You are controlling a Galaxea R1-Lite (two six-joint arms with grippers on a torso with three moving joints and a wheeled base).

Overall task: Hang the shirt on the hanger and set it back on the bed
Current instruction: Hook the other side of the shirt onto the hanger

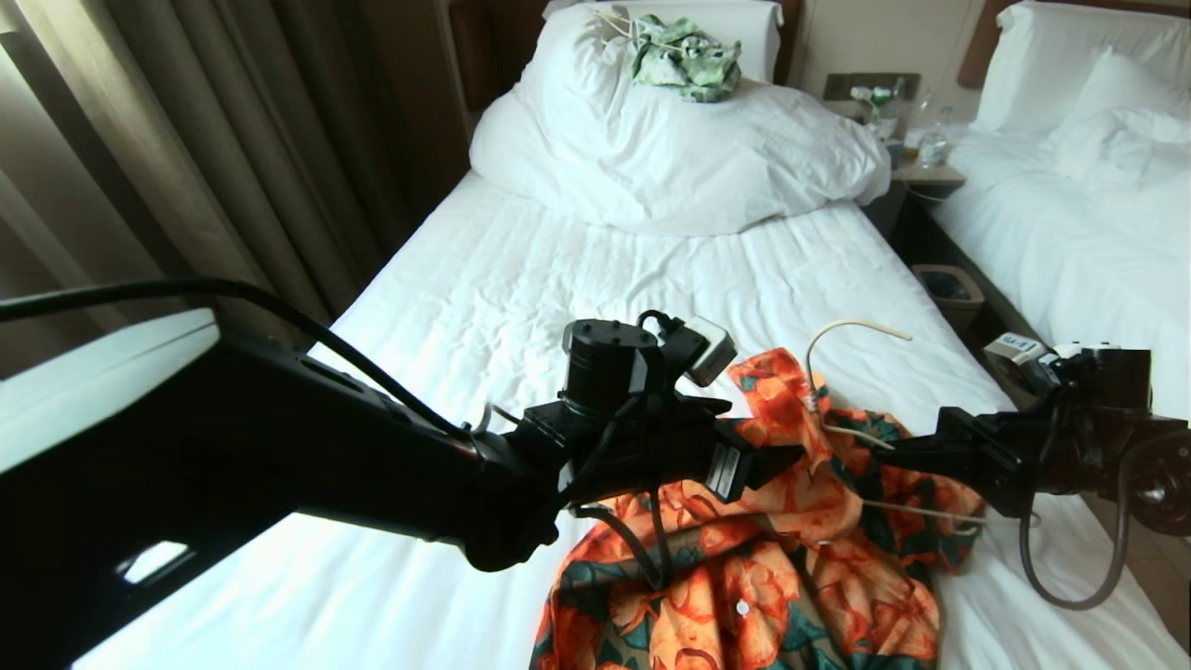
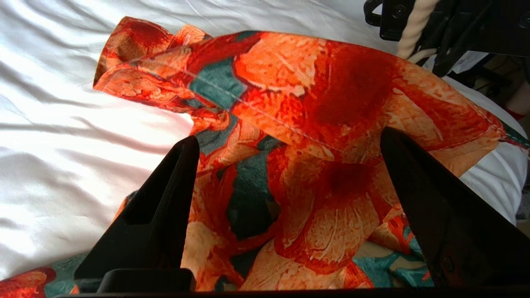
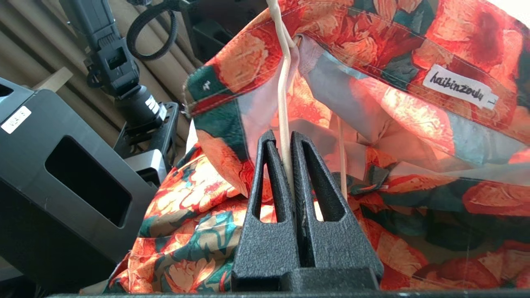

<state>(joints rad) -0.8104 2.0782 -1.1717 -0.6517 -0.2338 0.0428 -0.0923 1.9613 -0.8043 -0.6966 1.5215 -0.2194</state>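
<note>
The orange-flowered shirt lies crumpled on the near part of the bed, its collar end lifted. The cream hanger has its hook sticking out above the collar, and its wire runs down into the shirt. My right gripper comes in from the right and is shut on the hanger wire, seen between its fingertips beside the shirt's labelled neck. My left gripper reaches in from the left, open wide over a fold of shirt, holding nothing.
A bundled white duvet fills the head of the bed, with a green-and-white garment on top. A second bed stands at the right, with a nightstand and bin in the gap. Curtains hang at the left.
</note>
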